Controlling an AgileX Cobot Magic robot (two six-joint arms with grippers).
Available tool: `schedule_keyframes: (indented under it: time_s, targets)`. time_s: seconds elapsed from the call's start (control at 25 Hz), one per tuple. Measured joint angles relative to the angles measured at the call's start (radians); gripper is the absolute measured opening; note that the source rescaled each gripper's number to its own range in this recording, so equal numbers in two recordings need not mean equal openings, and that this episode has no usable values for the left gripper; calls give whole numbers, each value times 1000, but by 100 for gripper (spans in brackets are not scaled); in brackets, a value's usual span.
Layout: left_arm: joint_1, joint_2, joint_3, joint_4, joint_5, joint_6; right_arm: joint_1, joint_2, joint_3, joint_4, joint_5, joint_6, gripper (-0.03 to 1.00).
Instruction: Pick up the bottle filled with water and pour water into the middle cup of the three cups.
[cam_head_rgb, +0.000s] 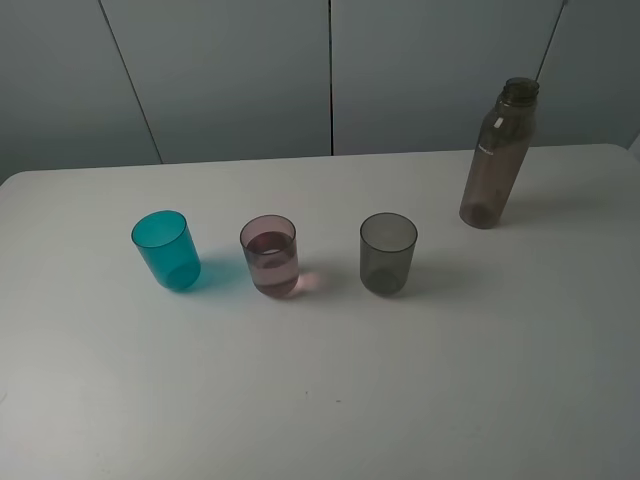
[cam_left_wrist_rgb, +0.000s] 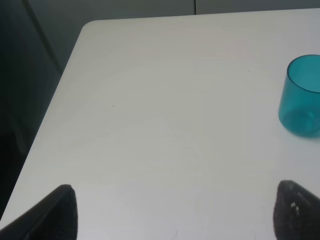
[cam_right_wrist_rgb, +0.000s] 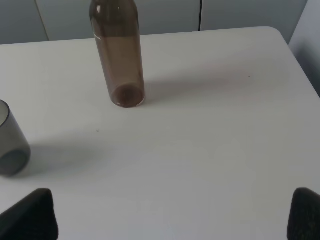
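The smoky brown bottle (cam_head_rgb: 497, 157) stands upright at the back right of the white table (cam_head_rgb: 330, 400), capless; it also shows in the right wrist view (cam_right_wrist_rgb: 119, 55). Three cups stand in a row: a teal cup (cam_head_rgb: 165, 250), the pale pink middle cup (cam_head_rgb: 270, 256) with liquid in it, and a smoky grey cup (cam_head_rgb: 388, 253). No gripper shows in the exterior high view. My left gripper (cam_left_wrist_rgb: 175, 212) is open and empty, with the teal cup (cam_left_wrist_rgb: 301, 96) ahead of it. My right gripper (cam_right_wrist_rgb: 172, 215) is open and empty, well short of the bottle; the grey cup (cam_right_wrist_rgb: 11, 141) is beside it.
Grey wall panels (cam_head_rgb: 230, 70) stand behind the table. The table's rounded back corner (cam_left_wrist_rgb: 92, 27) and side edge lie near the left gripper. The table's other back corner (cam_right_wrist_rgb: 277, 35) lies beyond the right gripper.
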Motion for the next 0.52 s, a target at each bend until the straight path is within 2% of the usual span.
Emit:
schedule_keyframes:
  time_s: [0.52]
  targets:
    - [0,0,0,0,0,6,0,0,0,0,0,2,98]
